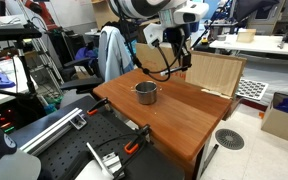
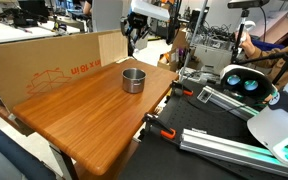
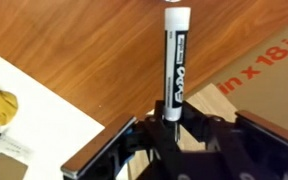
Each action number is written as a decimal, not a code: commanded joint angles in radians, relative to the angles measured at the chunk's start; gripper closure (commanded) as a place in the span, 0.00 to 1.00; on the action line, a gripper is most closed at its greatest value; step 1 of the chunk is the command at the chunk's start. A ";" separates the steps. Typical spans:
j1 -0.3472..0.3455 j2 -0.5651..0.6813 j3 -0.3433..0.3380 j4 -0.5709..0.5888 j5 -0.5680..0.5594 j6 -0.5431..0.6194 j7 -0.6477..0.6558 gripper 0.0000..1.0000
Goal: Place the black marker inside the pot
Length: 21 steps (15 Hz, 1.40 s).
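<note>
The pot (image 1: 146,92) stands on the wooden table (image 1: 184,125), near its middle. Cardboard (image 1: 214,72) lines one edge. Beside it, over that edge, the gripper (image 1: 177,58) grips the black marker (image 3: 174,60).

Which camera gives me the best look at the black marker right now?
The wrist view: the black marker runs up the middle of the frame, lettering clear, one end pinched in the gripper. In the second exterior view the gripper is small and distant, and the marker cannot be made out.

a robotics lab, with aluminium rails (image 2: 239,148), clamps (image 2: 162,128) and cluttered workbenches (image 1: 252,44).
</note>
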 commanded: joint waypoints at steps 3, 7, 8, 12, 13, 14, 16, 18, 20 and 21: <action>0.093 -0.059 -0.039 -0.099 -0.157 0.139 0.085 0.94; 0.153 -0.060 -0.065 -0.151 -0.274 0.206 0.169 0.94; 0.171 -0.061 -0.076 -0.160 -0.301 0.214 0.191 0.94; 0.220 -0.063 -0.108 -0.192 -0.379 0.221 0.235 0.94; 0.232 -0.064 -0.119 -0.200 -0.401 0.225 0.247 0.94; 0.248 -0.061 -0.139 -0.204 -0.433 0.230 0.269 0.94; 0.293 -0.056 -0.199 -0.208 -0.529 0.242 0.325 0.94; 0.346 -0.052 -0.270 -0.204 -0.650 0.252 0.402 0.94; 0.393 -0.051 -0.329 -0.202 -0.755 0.270 0.477 0.94; 0.420 -0.050 -0.359 -0.197 -0.808 0.276 0.519 0.94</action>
